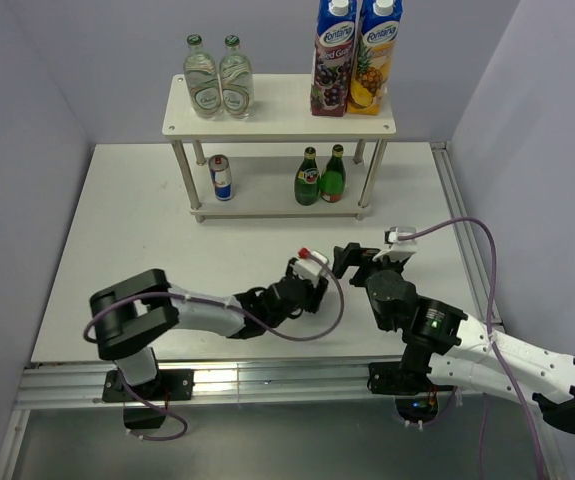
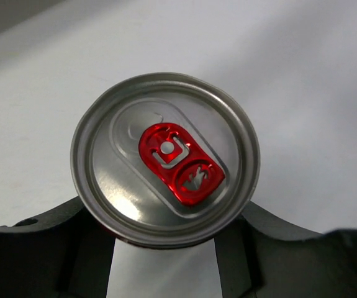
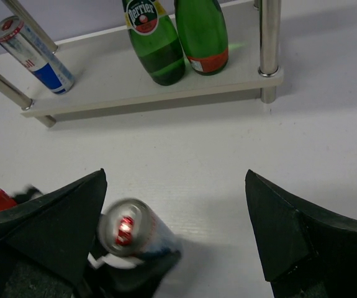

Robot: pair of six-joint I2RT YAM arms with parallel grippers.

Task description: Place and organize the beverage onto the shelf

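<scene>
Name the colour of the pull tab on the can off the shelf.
Red tab on the silver can; the left wrist view shows it best.

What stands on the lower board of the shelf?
One can at the left, two green bottles at the right. The top board doesn't cover the lower board's back strip in the top view.

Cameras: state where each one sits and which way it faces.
Top external: above and behind the robot, looking down at the table and shelf; left arm and right arm show.
Left wrist: on the left arm, looking at the can top; left tool at bottom edge.
Right wrist: low, facing the shelf's lower board; open right tool at bottom corners.
Shared: both wrist views show the can.
</scene>
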